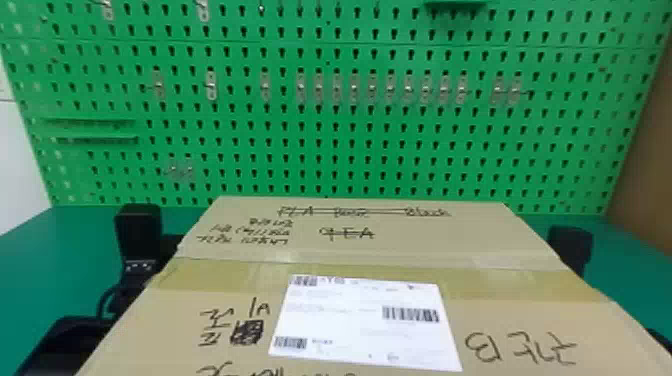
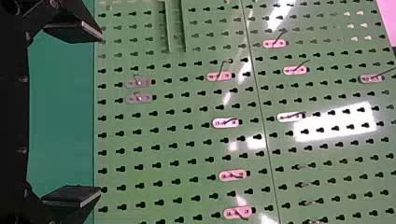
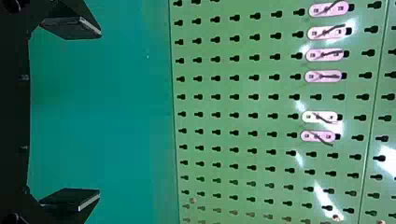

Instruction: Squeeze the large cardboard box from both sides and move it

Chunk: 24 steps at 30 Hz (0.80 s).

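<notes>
Your left gripper and right gripper, both spread, flank the large cardboard box at near centre. You have green table left and right, green pegboard far.

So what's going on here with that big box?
A robot has the large cardboard box in front of it, with its left gripper on one side and its right gripper on the other. Both are open, with nothing between their fingers; the job is to squeeze the box from both sides and move it. I can't tell whether they press on it or whether it is off the green table.
</notes>
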Tool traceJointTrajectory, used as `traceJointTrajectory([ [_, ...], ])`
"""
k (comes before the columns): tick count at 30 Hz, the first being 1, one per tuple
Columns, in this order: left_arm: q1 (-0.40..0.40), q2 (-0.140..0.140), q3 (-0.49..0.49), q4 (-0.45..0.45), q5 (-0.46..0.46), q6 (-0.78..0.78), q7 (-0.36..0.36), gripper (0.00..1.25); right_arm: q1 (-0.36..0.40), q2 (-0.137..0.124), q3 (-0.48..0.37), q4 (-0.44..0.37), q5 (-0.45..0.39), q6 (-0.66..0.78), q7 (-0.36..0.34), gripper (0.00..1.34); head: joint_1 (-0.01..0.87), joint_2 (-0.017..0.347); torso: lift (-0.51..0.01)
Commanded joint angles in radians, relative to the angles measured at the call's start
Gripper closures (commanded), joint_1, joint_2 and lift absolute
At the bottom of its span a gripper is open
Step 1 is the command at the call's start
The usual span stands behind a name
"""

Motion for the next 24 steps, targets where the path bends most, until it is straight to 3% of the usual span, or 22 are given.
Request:
traceJointTrajectory([
  [1, -0.001, -0.006, 0.000, 0.003, 0.000, 0.000, 0.000, 0.13, -0.005, -0.007, 0.012, 0.001, 0.000, 0.000, 0.000, 0.10, 0.398, 0.051, -0.209],
  [11, -0.002, -0.040, 0.003, 0.024, -0.003, -0.020, 0.000, 0.13, -0.005, -0.005, 0.026, 0.003, 0.000, 0.001, 0.000, 0.10, 0.398, 0.051, -0.209],
  [24, -0.007, -0.050, -0.007, 0.035, -0.006, -0.023, 0.000, 0.13, -0.010, -0.002, 0.055, 0.013, -0.008, 0.003, 0.000, 0.10, 0.398, 0.051, -0.209],
])
